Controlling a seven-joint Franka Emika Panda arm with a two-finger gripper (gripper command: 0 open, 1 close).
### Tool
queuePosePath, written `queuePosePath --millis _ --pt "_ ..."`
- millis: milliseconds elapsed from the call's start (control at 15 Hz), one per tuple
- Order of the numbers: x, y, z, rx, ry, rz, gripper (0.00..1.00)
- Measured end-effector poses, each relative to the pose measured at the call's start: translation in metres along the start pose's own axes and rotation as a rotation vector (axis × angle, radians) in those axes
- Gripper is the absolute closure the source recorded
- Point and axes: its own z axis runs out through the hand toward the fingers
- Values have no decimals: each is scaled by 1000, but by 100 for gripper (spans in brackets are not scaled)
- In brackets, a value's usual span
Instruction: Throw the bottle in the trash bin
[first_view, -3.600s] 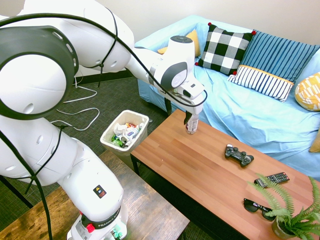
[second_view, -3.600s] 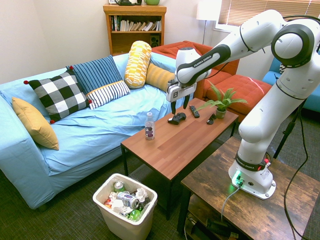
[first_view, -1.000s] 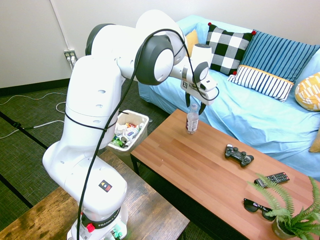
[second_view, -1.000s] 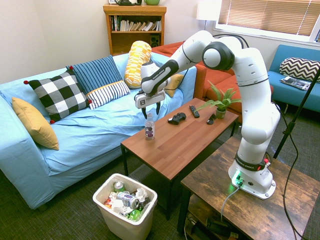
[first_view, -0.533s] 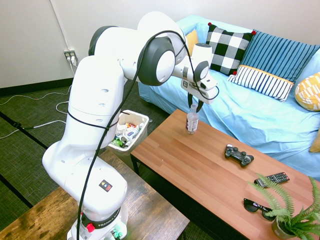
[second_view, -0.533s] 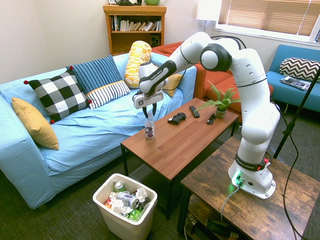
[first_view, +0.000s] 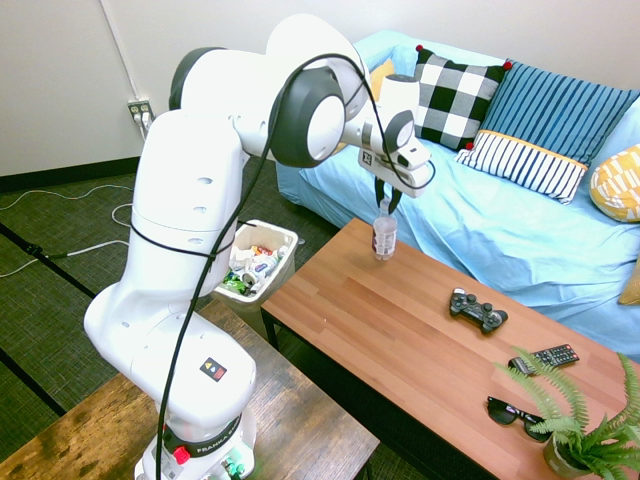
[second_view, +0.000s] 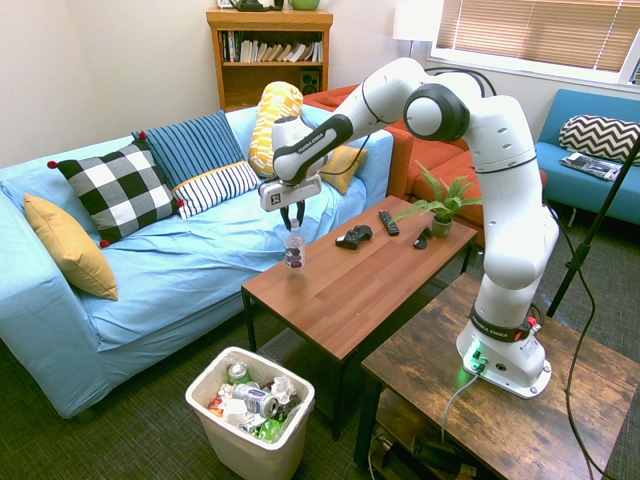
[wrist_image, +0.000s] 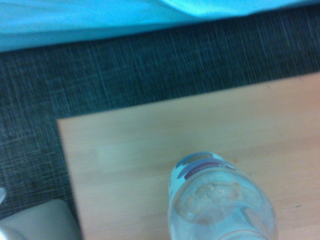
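The bottle is gripped at its cap by the gripper and held upright just above the coffee table's sofa-side corner; whether its base touches cannot be told. The trash bin is seen on the floor beside the table's end, its lower part hidden in the first exterior view.

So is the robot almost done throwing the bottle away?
Not yet. The claw has closed on the top of the bottle and holds it just above the coffee table. Carrying it over and dropping it into the trash bin on the floor is left.
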Motion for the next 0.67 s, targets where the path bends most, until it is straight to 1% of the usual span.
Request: queuePosePath --millis 133,267,400,533,667 --pt "-62 -21 -44 22 39 -75 100" --pt "-139 -39 -62 36 63 -140 100" --pt "-211 -51 -52 22 60 -205 100" --pt "-273 -55 -27 -23 46 -274 100" --pt "-318 -53 -5 -64 37 -328 100"
